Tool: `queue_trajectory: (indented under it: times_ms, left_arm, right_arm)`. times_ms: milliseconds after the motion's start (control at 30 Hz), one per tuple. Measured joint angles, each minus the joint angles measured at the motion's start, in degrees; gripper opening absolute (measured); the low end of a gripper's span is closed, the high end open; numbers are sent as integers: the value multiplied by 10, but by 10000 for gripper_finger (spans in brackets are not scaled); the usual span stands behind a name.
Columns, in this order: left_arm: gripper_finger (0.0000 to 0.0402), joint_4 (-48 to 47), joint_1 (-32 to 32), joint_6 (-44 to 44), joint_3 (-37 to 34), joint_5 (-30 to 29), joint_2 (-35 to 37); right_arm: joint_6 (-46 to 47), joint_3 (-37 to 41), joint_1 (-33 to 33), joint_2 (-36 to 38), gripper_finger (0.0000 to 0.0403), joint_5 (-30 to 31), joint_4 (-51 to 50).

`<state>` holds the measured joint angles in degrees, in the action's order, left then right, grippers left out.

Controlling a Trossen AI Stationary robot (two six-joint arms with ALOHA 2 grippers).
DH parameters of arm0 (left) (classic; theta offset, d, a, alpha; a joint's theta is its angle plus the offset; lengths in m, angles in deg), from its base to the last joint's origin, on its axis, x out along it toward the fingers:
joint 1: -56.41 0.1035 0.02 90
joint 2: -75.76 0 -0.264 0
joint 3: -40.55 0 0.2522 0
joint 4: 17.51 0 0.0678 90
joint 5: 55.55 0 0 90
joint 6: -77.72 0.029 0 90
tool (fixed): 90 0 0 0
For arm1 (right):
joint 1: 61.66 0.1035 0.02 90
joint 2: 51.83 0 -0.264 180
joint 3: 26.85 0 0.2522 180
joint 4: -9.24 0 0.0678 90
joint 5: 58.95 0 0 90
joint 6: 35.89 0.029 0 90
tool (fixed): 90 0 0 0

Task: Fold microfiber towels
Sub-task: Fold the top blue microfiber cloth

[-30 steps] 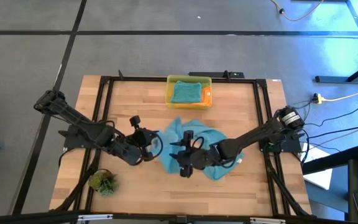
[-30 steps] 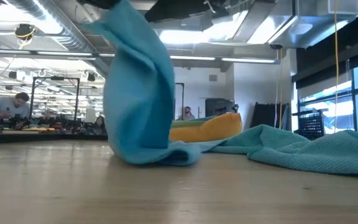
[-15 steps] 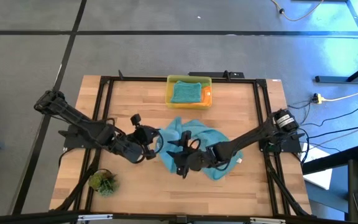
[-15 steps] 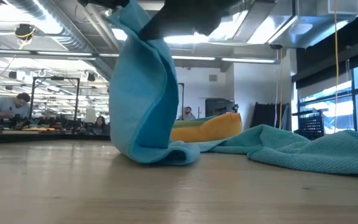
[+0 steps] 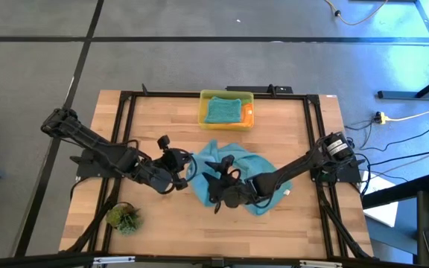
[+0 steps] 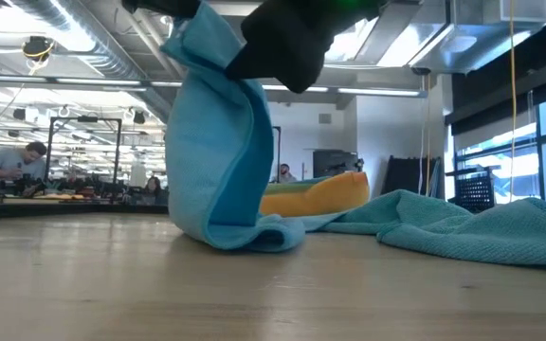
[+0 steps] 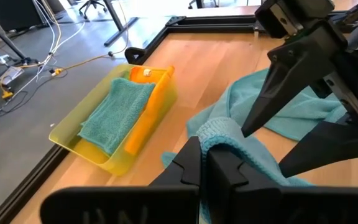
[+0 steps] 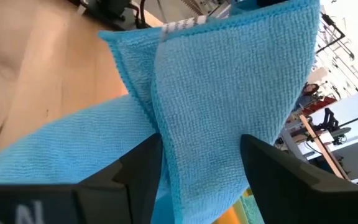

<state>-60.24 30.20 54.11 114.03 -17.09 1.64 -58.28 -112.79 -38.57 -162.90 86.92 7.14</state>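
Around the middle of the counter (image 5: 162,223), the left claw (image 5: 185,168) is closed on a corner of the blue towel (image 5: 233,160), holding it up so the cloth hangs in a tall fold to the wood. The right claw (image 5: 216,183) stands just beside it, fingers spread with the hanging cloth between them, not yet pinching. The rest of the towel lies crumpled to the right, well short of the far edge, where the yellow bin (image 5: 226,96) holds folded towels (image 5: 223,111).
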Motion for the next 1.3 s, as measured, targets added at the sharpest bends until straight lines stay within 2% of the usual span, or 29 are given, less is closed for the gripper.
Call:
queue_trajectory:
  times_ms: [333, 533, 833, 1167, 1300]
  left_arm:
    - [0, 3, 0, 0, 0, 0, 0]
    - [0, 3, 0, 0, 0, 4, 0]
    - [0, 3, 3, 2, 0, 5, 0]
    - [0, 4, 4, 2, 10, 0, 0]
    - [0, 4, 9, 2, 19, 0, 0]
  right_arm:
    - [-2, 0, -10, 0, 218, 3, 19]
    - [-34, 0, -16, 0, 218, 37, 35]
    - [-33, 0, -15, 0, 218, -3, 47]
    - [-3, 32, -16, 0, 218, -4, 26]
    - [1, 40, -15, 0, 218, 31, 28]
